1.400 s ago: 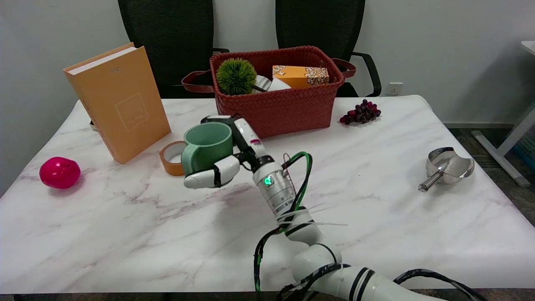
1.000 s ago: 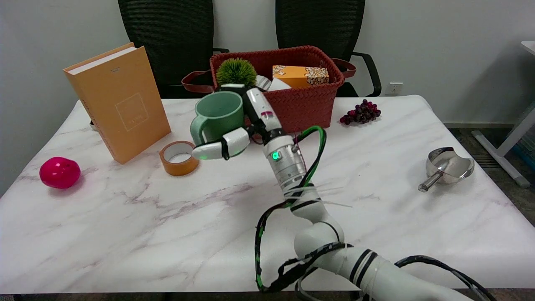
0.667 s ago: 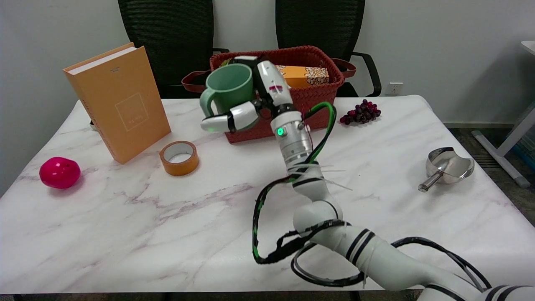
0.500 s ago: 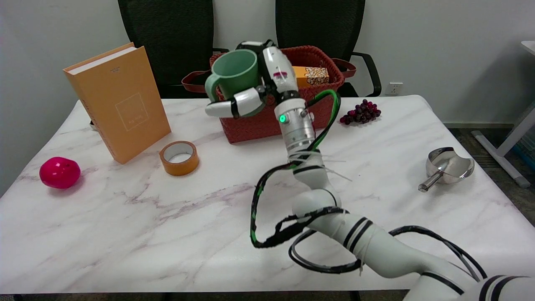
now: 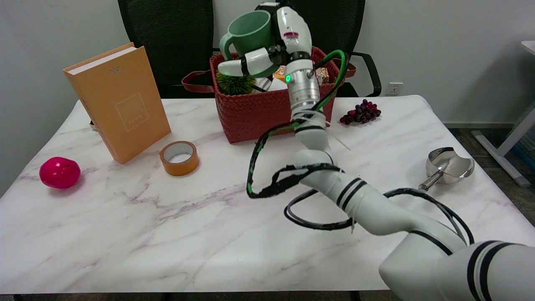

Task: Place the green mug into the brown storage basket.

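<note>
My right hand point(image 5: 273, 42) grips the green mug point(image 5: 250, 35), which is upright with its handle to the left and its opening facing up. Hand and mug hang in the air above the left half of the brown woven storage basket point(image 5: 267, 113), which stands at the table's far middle. Inside the basket I see a spiky green ball plant point(image 5: 235, 83), a white item and part of an orange patterned box point(image 5: 321, 74), partly hidden behind my wrist. One finger wraps across the mug's front.
An orange book point(image 5: 119, 100) stands at the left, a roll of orange tape point(image 5: 179, 157) lies before it, and a pink ball point(image 5: 59, 172) sits near the left edge. Purple grapes point(image 5: 360, 112) lie right of the basket, a steel scoop point(image 5: 447, 166) at the far right. Two black chairs stand behind.
My right hand has carried the mug up from above the table near the tape and away toward the back, ending above the basket. Nothing else on the table moved.
</note>
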You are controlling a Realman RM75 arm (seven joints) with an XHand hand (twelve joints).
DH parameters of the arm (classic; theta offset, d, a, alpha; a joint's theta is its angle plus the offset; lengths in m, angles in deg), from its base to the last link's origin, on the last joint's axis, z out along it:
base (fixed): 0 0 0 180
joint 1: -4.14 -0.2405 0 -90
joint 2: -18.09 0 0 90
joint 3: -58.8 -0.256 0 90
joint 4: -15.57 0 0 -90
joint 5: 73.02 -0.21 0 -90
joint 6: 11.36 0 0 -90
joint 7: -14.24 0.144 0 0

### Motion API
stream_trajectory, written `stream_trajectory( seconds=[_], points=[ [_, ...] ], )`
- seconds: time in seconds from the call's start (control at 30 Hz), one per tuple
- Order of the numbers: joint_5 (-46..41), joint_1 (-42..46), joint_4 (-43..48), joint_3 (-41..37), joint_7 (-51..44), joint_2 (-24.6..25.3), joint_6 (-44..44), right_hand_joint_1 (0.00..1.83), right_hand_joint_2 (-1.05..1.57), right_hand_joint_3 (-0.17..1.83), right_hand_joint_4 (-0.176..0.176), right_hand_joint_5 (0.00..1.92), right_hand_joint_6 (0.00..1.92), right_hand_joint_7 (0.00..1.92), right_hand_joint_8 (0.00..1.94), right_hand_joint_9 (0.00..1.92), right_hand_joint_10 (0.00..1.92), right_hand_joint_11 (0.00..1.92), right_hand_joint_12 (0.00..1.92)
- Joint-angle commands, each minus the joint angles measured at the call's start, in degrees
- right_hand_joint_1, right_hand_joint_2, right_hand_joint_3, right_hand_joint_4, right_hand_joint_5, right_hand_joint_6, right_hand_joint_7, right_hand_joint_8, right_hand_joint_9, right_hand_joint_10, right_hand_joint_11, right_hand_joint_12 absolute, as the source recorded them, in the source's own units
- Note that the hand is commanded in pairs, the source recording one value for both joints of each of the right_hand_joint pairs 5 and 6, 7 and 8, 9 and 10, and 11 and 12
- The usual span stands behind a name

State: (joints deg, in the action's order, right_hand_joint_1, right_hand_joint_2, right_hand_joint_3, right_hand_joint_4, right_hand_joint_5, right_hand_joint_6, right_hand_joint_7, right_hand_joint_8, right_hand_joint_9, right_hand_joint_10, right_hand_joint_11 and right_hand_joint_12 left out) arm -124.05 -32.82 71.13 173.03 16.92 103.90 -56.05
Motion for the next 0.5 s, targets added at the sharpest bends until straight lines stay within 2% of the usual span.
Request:
stream_trajectory(
  seconds=[0.03, 0.27, 0.5],
  points=[
    [-6.36, -17.29, -20.19, 0.25, -5.36, 1.9, 1.88, 1.13, 0.62, 0.91, 0.0, 1.08, 1.08, 1.67, 1.67, 1.37, 1.37, 1.92, 1.92],
    [-8.5, -24.28, -33.04, -0.18, -4.8, 4.25, 2.09, 1.12, 0.58, 0.96, 0.0, 1.07, 1.07, 1.66, 1.66, 1.37, 1.37, 1.92, 1.92],
    [-14.2, -26.54, -35.55, -0.31, -5.26, 2.91, 4.04, 1.12, 0.56, 0.97, 0.0, 1.08, 1.08, 1.67, 1.67, 1.38, 1.38, 1.92, 1.92]
  ],
)
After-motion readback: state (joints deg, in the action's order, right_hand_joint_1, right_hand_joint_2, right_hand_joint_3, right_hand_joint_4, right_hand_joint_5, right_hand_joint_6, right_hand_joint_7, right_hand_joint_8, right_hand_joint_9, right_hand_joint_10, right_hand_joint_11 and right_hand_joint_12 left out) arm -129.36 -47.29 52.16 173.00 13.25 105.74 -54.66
